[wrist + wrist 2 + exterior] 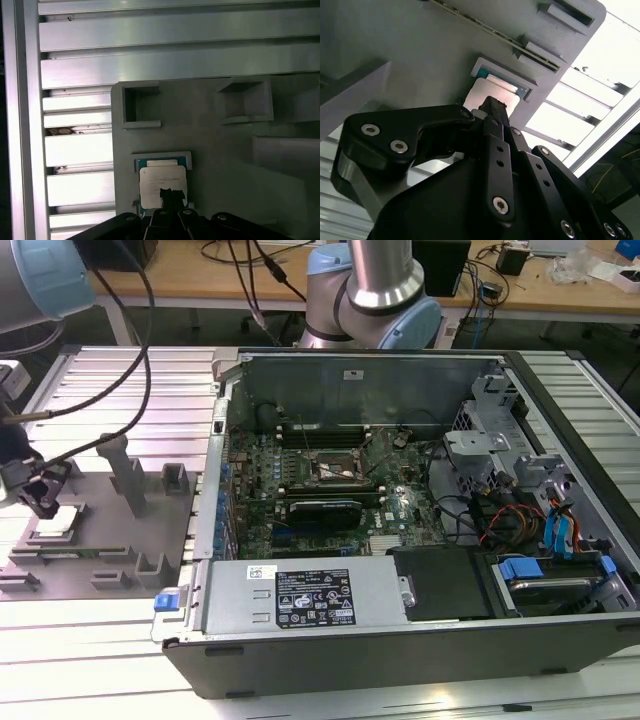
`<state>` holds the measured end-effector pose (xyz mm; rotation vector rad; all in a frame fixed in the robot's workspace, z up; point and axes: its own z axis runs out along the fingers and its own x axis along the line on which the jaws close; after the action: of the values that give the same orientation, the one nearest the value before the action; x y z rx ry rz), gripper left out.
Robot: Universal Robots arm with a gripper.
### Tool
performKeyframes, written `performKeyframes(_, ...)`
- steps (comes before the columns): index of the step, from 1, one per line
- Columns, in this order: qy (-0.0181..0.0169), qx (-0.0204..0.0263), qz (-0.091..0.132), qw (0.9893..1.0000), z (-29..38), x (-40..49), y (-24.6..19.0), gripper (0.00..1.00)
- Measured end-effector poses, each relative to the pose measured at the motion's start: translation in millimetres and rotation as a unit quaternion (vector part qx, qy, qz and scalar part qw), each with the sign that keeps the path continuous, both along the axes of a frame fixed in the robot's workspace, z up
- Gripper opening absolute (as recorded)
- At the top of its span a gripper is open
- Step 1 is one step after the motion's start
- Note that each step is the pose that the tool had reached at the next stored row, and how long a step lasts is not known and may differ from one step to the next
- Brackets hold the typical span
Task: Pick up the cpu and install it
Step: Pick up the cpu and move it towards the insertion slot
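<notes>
Directly above cpu (155,182), fingers (170,197) pinched together, exterior view adds open computer case (400,660)

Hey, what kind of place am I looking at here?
Probably a robotics lab bench for computer assembly: an open computer case with its motherboard lies on a slotted aluminium table, the gripper hangs over the cpu in a grey fixture plate, and cable-strewn wooden desks stand behind.

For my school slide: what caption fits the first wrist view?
Gripper over the cpu, which lies in a pocket of the grey fixture plate.
</notes>
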<state>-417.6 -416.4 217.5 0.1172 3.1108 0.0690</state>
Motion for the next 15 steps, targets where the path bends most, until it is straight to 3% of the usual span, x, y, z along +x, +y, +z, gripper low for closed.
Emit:
performKeyframes(7,0.0,0.0,0.0,1.0,-13.3,-1.3,0.3,0.11)
performKeyframes(11,0.0,0.0,0.0,1.0,-13.6,-1.3,0.3,0.11)
performKeyframes(15,0.0,0.0,0.0,1.0,-13.8,-2.6,3.6,0.11)
